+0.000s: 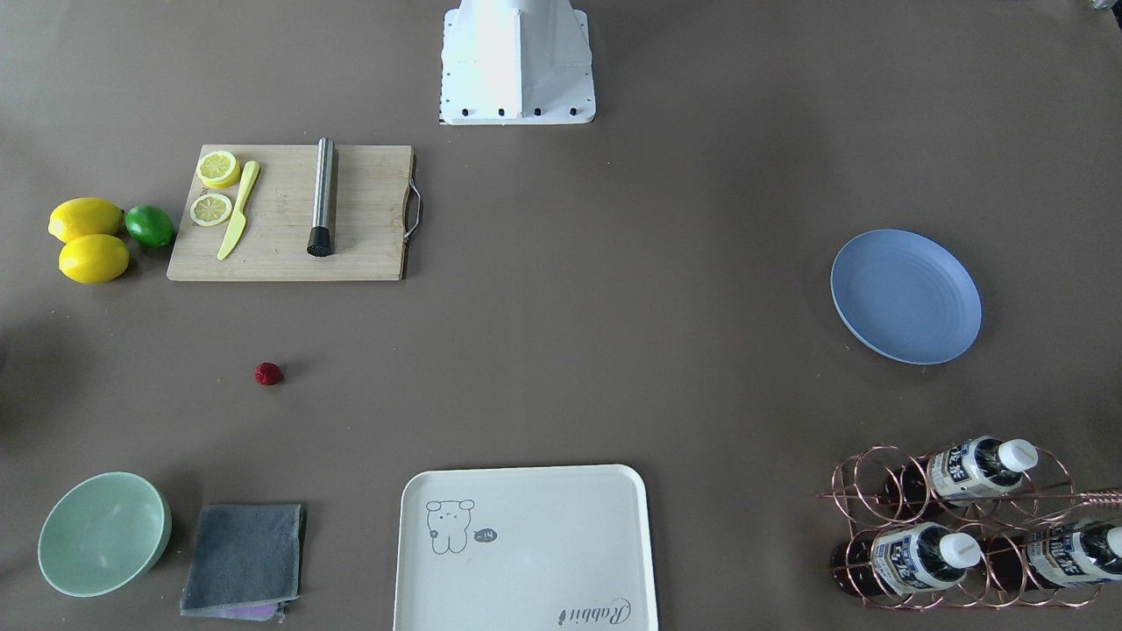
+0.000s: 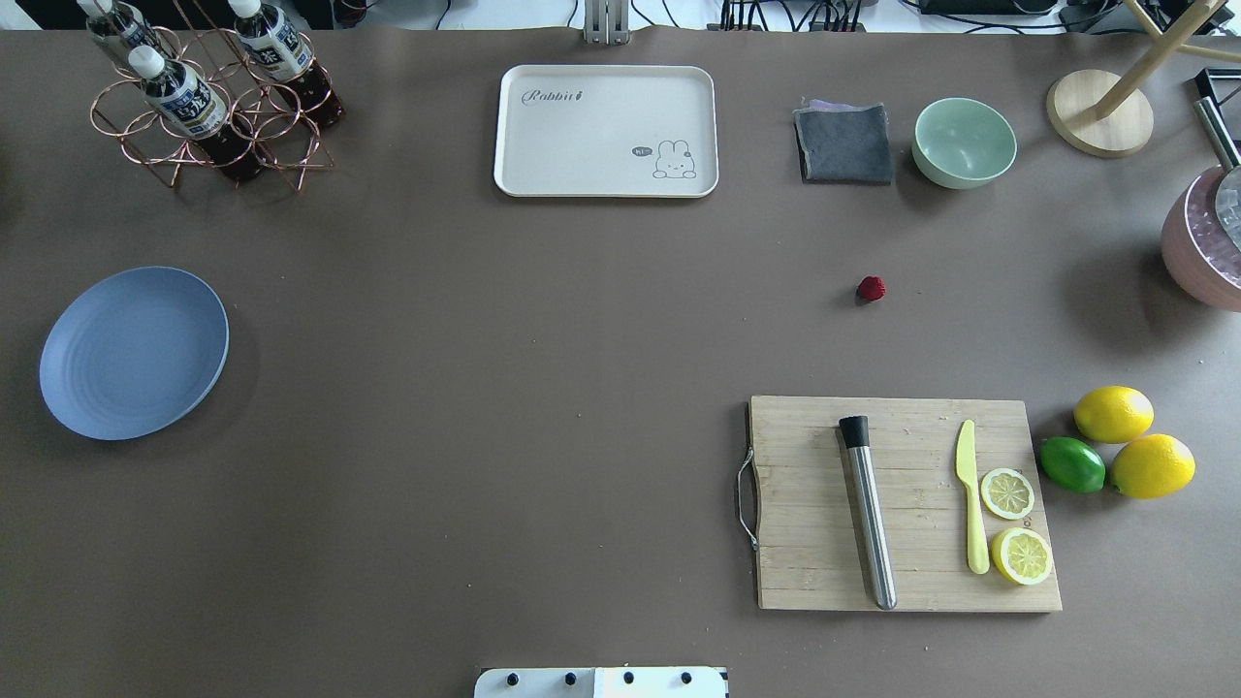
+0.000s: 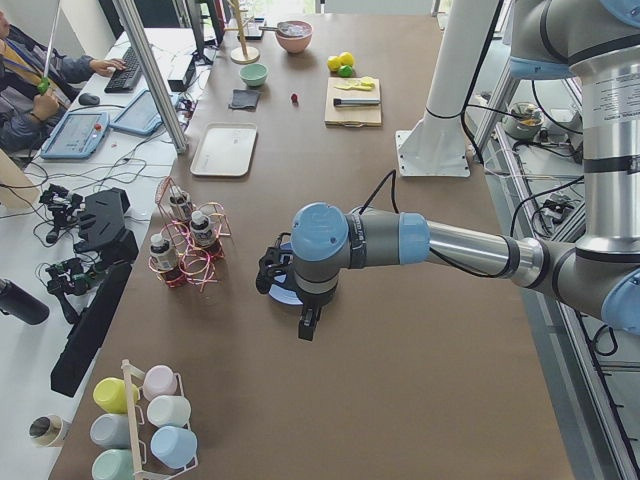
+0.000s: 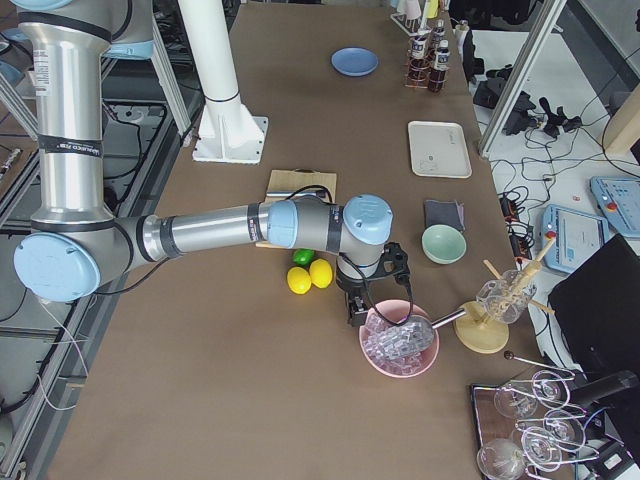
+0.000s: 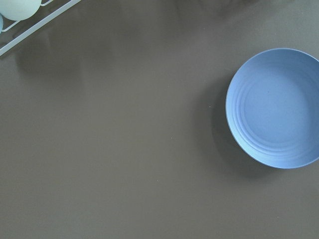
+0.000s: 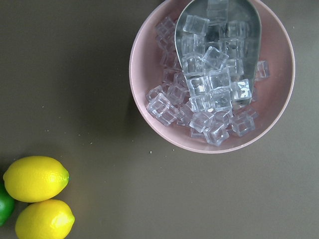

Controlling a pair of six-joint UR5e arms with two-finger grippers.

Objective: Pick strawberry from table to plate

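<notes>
The strawberry, tiny and dark red, lies alone on the brown table, between the green bowl and the cutting board. The blue plate sits bare at the opposite end. My left gripper hangs above the table beside the plate; it shows only in the exterior left view, so I cannot tell its state. My right gripper hovers between the lemons and the pink ice bowl, far from the strawberry, and I cannot tell its state either.
A bamboo cutting board carries a steel muddler, a yellow knife and lemon slices. Lemons and a lime lie beside it. The cream tray, grey cloth, green bowl, bottle rack and pink ice bowl ring the table.
</notes>
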